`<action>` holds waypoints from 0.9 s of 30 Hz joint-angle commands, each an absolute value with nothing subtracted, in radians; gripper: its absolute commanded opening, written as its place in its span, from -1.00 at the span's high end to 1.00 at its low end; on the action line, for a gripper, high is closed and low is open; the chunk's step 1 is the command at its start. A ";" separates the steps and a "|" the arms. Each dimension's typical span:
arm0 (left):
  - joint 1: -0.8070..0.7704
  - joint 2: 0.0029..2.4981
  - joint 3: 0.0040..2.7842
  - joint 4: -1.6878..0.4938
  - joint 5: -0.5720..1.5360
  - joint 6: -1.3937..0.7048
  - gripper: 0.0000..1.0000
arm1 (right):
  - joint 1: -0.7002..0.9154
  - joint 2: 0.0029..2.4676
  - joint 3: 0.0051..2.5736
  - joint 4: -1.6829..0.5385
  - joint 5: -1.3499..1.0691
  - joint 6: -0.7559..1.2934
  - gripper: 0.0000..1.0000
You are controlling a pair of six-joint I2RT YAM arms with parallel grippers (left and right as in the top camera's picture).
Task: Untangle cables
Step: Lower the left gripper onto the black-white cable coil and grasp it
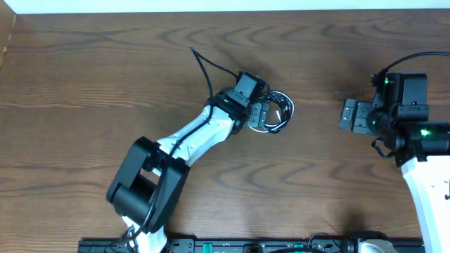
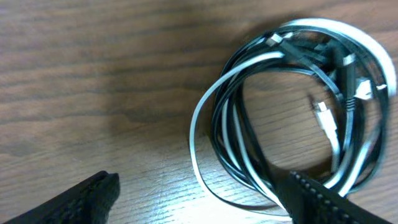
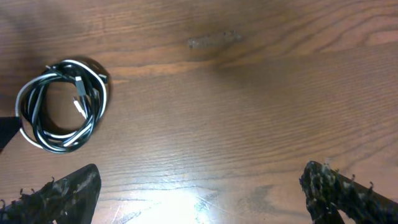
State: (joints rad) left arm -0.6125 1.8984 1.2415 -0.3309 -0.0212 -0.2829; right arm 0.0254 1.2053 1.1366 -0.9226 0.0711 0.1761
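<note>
Cables [image 2: 339, 68] lie coiled — plugs [image 2: 323, 117] clear at both wrists; left gripper [image 2: 200, 183], right gripper [image 3: 200, 169] agape.

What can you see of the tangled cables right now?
The cables are two thin cords, one black and one white, wound together into one small round coil lying flat on the wooden table. Small plug ends show within the loop, one white tip pointing into its middle. The strands cross and overlap, not separated. The left end effector is open beside the coil, one finger overlapping its edge; contact cannot be told.
</note>
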 commanded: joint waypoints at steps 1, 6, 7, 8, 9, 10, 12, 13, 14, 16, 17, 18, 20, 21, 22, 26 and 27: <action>-0.620 1.942 1.253 -0.311 0.018 -0.313 -0.66 | 0.024 1.205 1.129 -0.924 0.075 0.186 -0.99; -0.642 1.959 1.253 -0.297 0.018 -0.316 -0.54 | 0.024 1.205 1.129 -0.925 0.072 0.186 -0.99; -0.648 1.959 1.253 -0.293 0.015 -0.316 -0.52 | 0.024 1.205 1.129 -0.925 0.072 0.186 -0.99; -0.655 1.959 1.253 -0.289 0.014 -0.316 -0.49 | 0.024 1.205 1.129 -0.926 0.072 0.186 -0.99; -0.660 1.959 1.253 -0.287 0.014 -0.316 -0.47 | 0.024 1.205 1.129 -0.928 0.072 0.186 -0.99; -0.667 1.963 1.252 -0.285 0.014 -0.316 -0.46 | 0.024 1.205 1.129 -0.929 0.072 0.186 -0.99; -0.677 1.970 1.252 -0.281 0.010 -0.316 -0.45 | 0.024 1.205 1.129 -0.931 0.072 0.186 -0.99; -0.684 1.977 1.252 -0.282 0.002 -0.316 -0.45 | 0.024 1.205 1.129 -0.931 0.072 0.186 -0.99; -0.687 1.983 1.252 -0.282 -0.002 -0.317 -0.45 | 0.024 1.205 1.129 -0.931 0.072 0.186 -0.98; -0.693 2.004 1.252 -0.282 -0.012 -0.325 -0.44 | 0.024 1.205 1.129 -0.933 0.072 0.186 -0.99; -0.693 2.012 1.252 -0.282 -0.012 -0.329 -0.44 | 0.024 1.205 1.129 -0.934 0.072 0.186 -0.99; -0.693 2.020 1.252 -0.282 -0.012 -0.336 -0.45 | 0.024 1.205 1.129 -0.935 0.072 0.186 -0.98; -0.693 2.034 1.252 -0.282 -0.012 -0.353 -0.45 | 0.024 1.205 1.129 -0.936 0.072 0.186 -0.99; -0.693 2.040 1.252 -0.282 -0.012 -0.361 -0.45 | 0.024 1.205 1.129 -0.936 0.072 0.186 -0.98; -0.693 2.043 1.252 -0.282 -0.012 -0.362 -0.44 | 0.024 1.205 1.129 -0.936 0.072 0.186 -0.99; -0.693 2.046 1.252 -0.273 -0.012 -0.362 -0.18 | 0.024 1.205 1.129 -0.934 0.072 0.186 -0.98; -0.693 2.046 1.253 -0.266 -0.011 -0.363 -0.08 | 0.024 1.205 1.129 -0.934 0.072 0.186 -0.99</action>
